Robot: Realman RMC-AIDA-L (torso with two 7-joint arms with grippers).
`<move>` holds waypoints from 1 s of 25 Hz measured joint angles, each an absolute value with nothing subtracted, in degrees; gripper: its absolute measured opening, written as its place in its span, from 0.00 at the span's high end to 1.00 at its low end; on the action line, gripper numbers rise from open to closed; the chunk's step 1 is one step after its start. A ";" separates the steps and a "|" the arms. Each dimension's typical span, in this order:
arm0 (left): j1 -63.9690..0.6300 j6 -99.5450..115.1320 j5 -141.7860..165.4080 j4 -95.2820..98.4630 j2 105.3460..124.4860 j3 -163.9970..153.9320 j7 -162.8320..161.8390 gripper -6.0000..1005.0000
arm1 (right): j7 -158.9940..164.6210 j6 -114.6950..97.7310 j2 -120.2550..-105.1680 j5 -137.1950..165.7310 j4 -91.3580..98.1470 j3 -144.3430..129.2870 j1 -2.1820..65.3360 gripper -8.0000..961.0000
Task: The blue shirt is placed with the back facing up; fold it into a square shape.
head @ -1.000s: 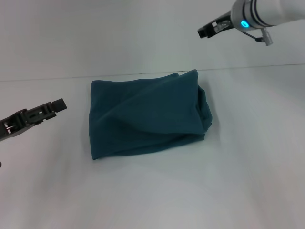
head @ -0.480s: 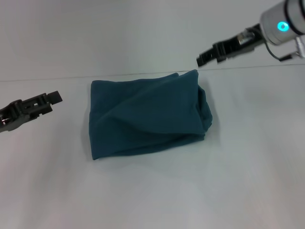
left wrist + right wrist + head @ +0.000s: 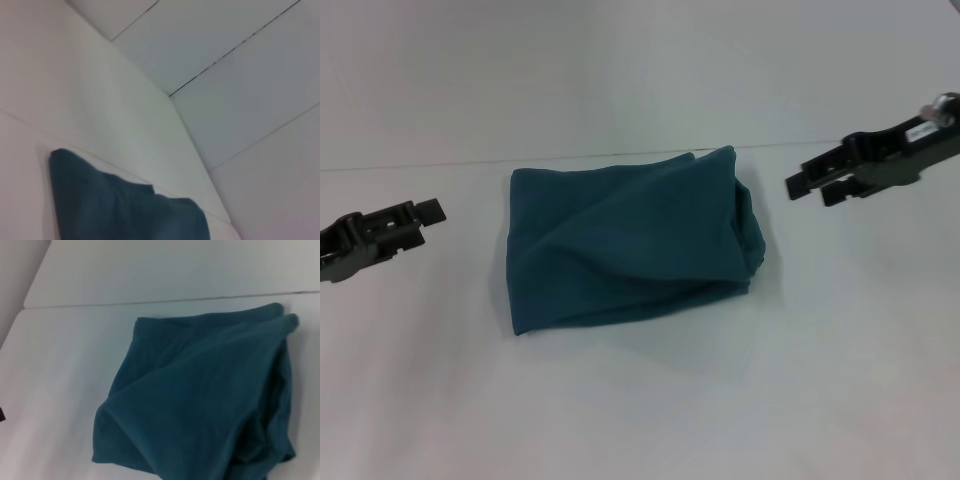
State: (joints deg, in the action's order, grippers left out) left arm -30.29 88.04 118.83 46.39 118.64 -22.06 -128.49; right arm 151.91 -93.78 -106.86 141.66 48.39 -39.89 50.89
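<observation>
Dark teal fabric lies in the middle of your white worktop (image 3: 640,400): this is the shirt (image 3: 630,240), folded into a thick, roughly rectangular bundle. Its edges are not straight, and diagonal creases run across the top layer. On the robot's right side the layers bulge and round over, and one corner at the far right sticks up a little. In the right wrist view you see the shirt (image 3: 205,395) from close, with the loose layers stacked at one side. The left wrist view catches only one edge of the shirt (image 3: 120,210).

Your left end effector (image 3: 425,213) hovers off the shirt's left side, well apart from it and holding nothing; its fingers are apart. Your right end effector (image 3: 807,186) hovers near the shirt's far right corner without touching, its two fingers well apart and empty.
</observation>
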 joint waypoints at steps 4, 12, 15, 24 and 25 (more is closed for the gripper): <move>-30.79 87.99 120.98 46.36 118.53 -22.91 -130.60 0.29 | 152.03 -95.78 -105.53 141.64 48.36 -38.36 49.22 0.30; -30.62 87.93 121.83 45.92 118.91 -24.16 -131.95 0.30 | 151.17 -97.40 -104.93 141.51 48.30 -37.11 47.20 0.30; -30.48 87.97 122.21 45.90 119.18 -24.97 -132.70 0.30 | 150.97 -97.50 -105.28 141.48 48.24 -37.09 46.85 0.30; -30.34 87.94 122.71 45.93 119.39 -25.91 -133.77 0.30 | 147.36 -97.38 -105.70 135.16 45.88 -36.99 45.11 0.30; -30.33 87.98 122.71 45.99 119.34 -25.86 -133.93 0.30 | 147.44 -97.27 -105.24 135.32 44.85 -37.23 45.25 0.30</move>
State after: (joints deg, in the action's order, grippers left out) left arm -30.33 87.98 122.71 45.99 119.34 -25.86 -133.93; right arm 147.44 -97.27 -105.24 135.32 44.85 -37.23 45.25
